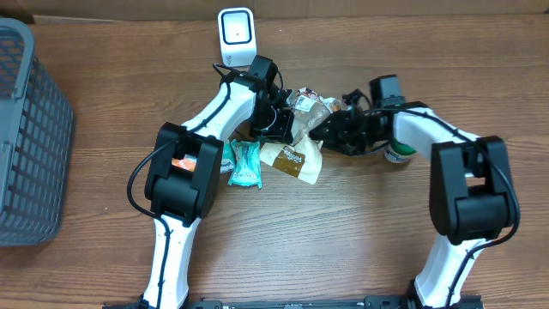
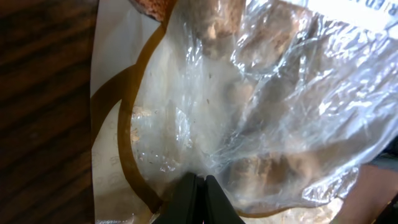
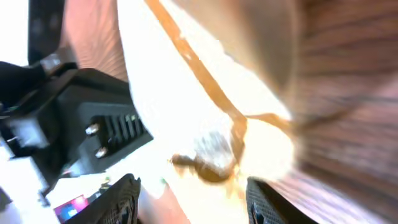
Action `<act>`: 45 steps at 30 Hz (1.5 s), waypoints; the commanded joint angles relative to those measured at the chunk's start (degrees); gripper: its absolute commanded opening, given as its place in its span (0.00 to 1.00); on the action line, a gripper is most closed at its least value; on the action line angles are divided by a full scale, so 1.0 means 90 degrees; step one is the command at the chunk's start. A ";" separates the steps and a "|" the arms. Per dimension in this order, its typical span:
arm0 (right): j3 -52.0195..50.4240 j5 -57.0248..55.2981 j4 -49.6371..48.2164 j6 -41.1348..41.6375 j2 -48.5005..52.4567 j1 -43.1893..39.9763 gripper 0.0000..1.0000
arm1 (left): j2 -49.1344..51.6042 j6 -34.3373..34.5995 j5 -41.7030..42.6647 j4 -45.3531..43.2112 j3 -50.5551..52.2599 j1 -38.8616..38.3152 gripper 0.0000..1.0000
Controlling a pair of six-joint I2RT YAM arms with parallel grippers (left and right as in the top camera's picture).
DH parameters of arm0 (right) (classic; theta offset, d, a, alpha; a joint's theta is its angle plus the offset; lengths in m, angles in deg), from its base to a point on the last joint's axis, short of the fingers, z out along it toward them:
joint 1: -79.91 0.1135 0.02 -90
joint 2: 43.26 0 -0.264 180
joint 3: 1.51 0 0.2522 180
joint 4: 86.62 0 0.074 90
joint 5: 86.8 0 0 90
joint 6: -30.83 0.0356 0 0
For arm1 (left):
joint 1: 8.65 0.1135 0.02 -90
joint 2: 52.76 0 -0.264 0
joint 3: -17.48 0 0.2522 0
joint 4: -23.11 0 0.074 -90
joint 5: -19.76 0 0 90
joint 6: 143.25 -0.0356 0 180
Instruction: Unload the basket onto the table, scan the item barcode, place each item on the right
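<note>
The item is a clear plastic bag of brown baked pieces (image 1: 302,158) with a white and brown label, lying mid-table between both arms. My left gripper (image 1: 280,125) is shut, its black fingertips pinching the bag's crinkled film (image 2: 261,93) at the lower middle of the left wrist view (image 2: 200,182). From the right, my right gripper (image 1: 326,130) meets the bag. Its jaws stand apart (image 3: 196,199), with the overexposed, blurred bag edge (image 3: 205,112) between them. The white barcode scanner (image 1: 235,36) stands upright at the back. Part of a barcode shows on the label.
A teal packet (image 1: 244,164) lies just left of the bag. A small green and white item (image 1: 400,154) sits under the right arm. A grey mesh basket (image 1: 30,137) fills the left edge. The left arm's black body (image 3: 81,118) shows in the right wrist view.
</note>
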 commanded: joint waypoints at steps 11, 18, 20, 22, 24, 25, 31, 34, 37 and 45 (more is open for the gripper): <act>-0.0221 -0.0359 -0.0571 -0.0044 0.0328 0.0007 0.61 | 0.0522 0.0136 0.0053 0.0104 0.0168 -0.0007 0.04; -0.0277 -0.0520 -0.1078 0.0425 0.0517 0.0430 0.60 | 0.0522 0.0136 0.0051 0.0165 0.0168 -0.0007 0.04; -0.0277 -0.0250 -0.1290 0.0423 0.0515 0.0515 0.59 | 0.0522 0.0136 0.0051 0.0192 0.0168 -0.0007 0.04; -0.0277 -0.0075 -0.1464 0.0425 0.0515 0.0544 0.45 | 0.0522 0.0136 0.0051 0.0214 0.0168 -0.0007 0.04; -0.0274 -0.0066 -0.1515 0.0423 0.0515 0.0542 0.33 | 0.0522 0.0136 0.0051 0.0219 0.0168 -0.0007 0.04; -0.0274 -0.0066 -0.1513 0.0423 0.0515 0.0542 0.27 | 0.0522 0.0136 0.0053 0.0219 0.0168 -0.0007 0.04; -0.0274 -0.0090 -0.1462 0.0398 0.0515 0.0529 0.11 | 0.0522 0.0129 0.0044 0.0214 0.0168 0.0005 0.04; -0.0274 -0.0085 -0.1421 0.0398 0.0515 0.0527 0.08 | 0.0505 0.0066 0.0046 0.0274 0.0104 0.0092 0.04; -0.0270 -0.0080 -0.1287 0.0393 0.0503 0.0498 0.05 | 0.0393 -0.0121 0.0044 0.0593 -0.0121 0.0260 0.04; -0.0223 -0.0034 -0.0406 -0.0452 -0.0311 0.0304 0.04 | -0.1190 -0.0831 -0.0022 0.1676 -0.1015 0.0899 0.04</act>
